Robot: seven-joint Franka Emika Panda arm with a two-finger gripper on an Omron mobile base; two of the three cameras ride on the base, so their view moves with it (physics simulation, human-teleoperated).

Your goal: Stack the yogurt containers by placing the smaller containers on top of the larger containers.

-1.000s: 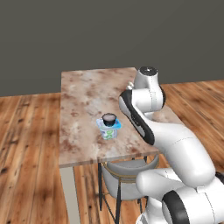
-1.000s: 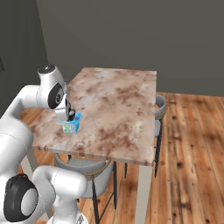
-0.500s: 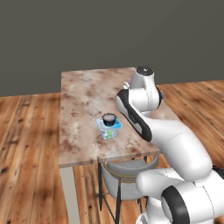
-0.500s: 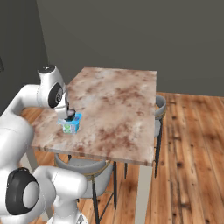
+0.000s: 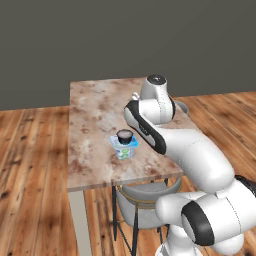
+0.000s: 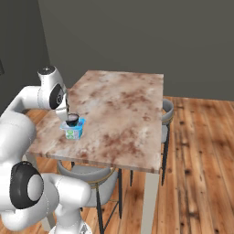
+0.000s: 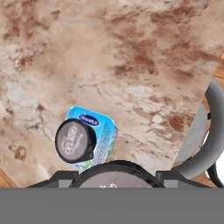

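Mottled stone-look table (image 5: 95, 120) — matt (brown-veined) — over grained wood floor (image 5: 30, 165).

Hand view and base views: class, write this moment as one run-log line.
tub: on table | small cup: stacked on tub | second cup: between gripper fingers, off beside tub | next: stack

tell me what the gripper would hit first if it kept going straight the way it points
Probably the table: the hand view looks down at its marbled top. The gripper holds a dark round cup. The other cup, on the blue tub, sits off to one side.
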